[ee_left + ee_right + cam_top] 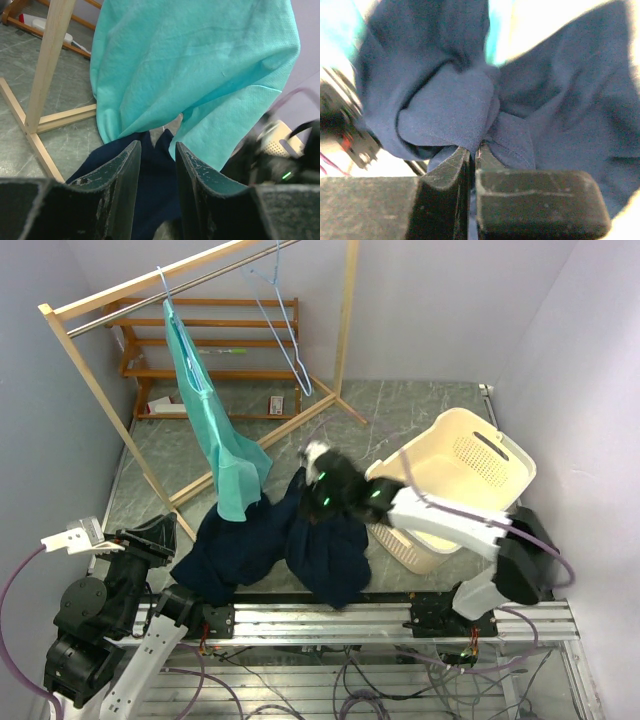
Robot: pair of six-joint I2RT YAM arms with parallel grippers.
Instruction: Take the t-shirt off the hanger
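At the bench's (420,405) near edge, a navy garment (300,540) is seen in a crumpled heap, one fold raised and pinched by the right pincer (472,150), whose fingers are closed on the cloth with hardly a gap. From above, its fingertips are buried in navy fabric and cannot be made out. The right wrist view is blurred in part. The left pincer (156,150) is held raised beside the heap, its fingers a narrow gap apart with nothing between them; its arm is cut off at the frame's bottom edge. A teal t-shirt (215,430) is hung from a hanger (165,285) on the wooden rack (100,395), its hem draped onto the navy cloth; only the hanger's hook is exposed. An empty hanger (285,335) is hung further along the rail. A cream basket (440,440) is partly hidden behind the right arm. A small white object (275,405) is noted under the rack; any writing on it is too small to be read.
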